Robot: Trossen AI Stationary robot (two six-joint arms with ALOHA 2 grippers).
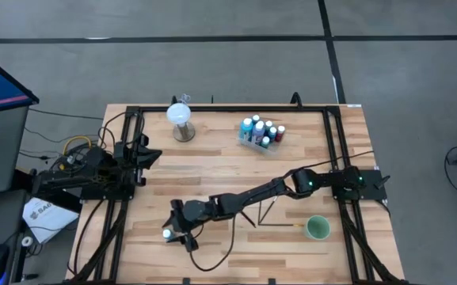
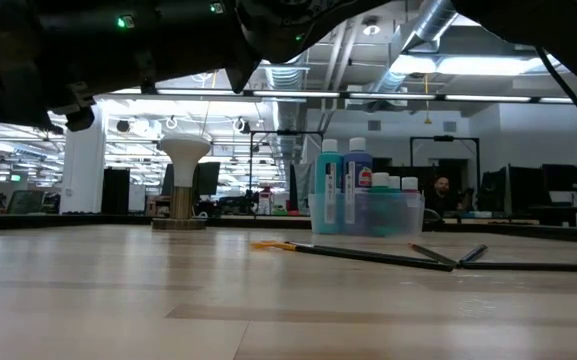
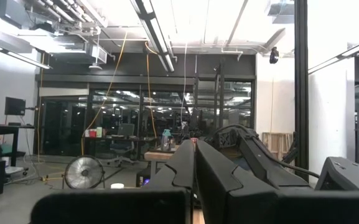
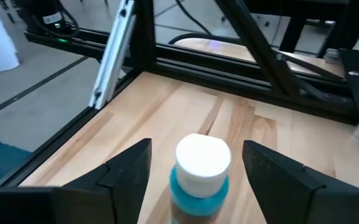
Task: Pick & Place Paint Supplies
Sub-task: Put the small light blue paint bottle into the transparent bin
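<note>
Wooden table [image 1: 236, 170], right hand [image 4: 195, 168] straddling (apparently untouched) teal bottle [image 4: 201, 177]

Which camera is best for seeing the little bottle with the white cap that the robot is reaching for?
The right wrist view: the teal bottle is at its lower centre, standing upright between the right gripper's open fingers. The high view shows only its white cap. The low and left wrist views miss it.

Bottle [image 4: 202, 171] between end effector [image 4: 195, 177] fingers
</note>
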